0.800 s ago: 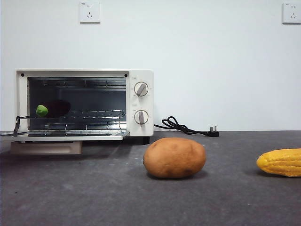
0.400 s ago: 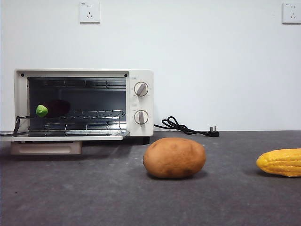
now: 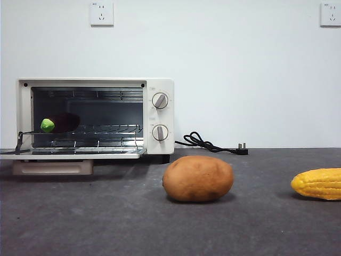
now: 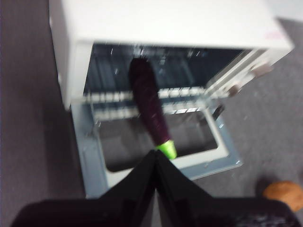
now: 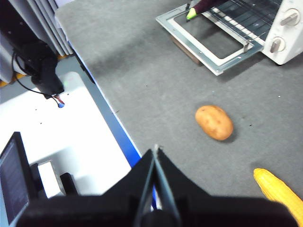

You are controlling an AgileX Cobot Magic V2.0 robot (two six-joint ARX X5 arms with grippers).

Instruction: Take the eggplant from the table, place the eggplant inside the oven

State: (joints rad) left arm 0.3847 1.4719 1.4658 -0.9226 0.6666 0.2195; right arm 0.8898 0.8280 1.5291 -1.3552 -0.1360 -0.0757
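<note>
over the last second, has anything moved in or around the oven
My left gripper moved, but none of the objects did. The eggplant lies on the rack inside the open oven as before, green cap toward the door, and the potato and corn sit where they were on the table.

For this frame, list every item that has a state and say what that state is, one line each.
oven: door folded down open, wire rack inside
eggplant: lying on the oven rack, green stem end poking out over the open door
potato: resting on the table, untouched
corn cob: lying on the table, untouched
power plug: unplugged, lying on the table
left gripper: shut, high above the table, away from the oven
right gripper: shut, empty, away from the oven
</note>
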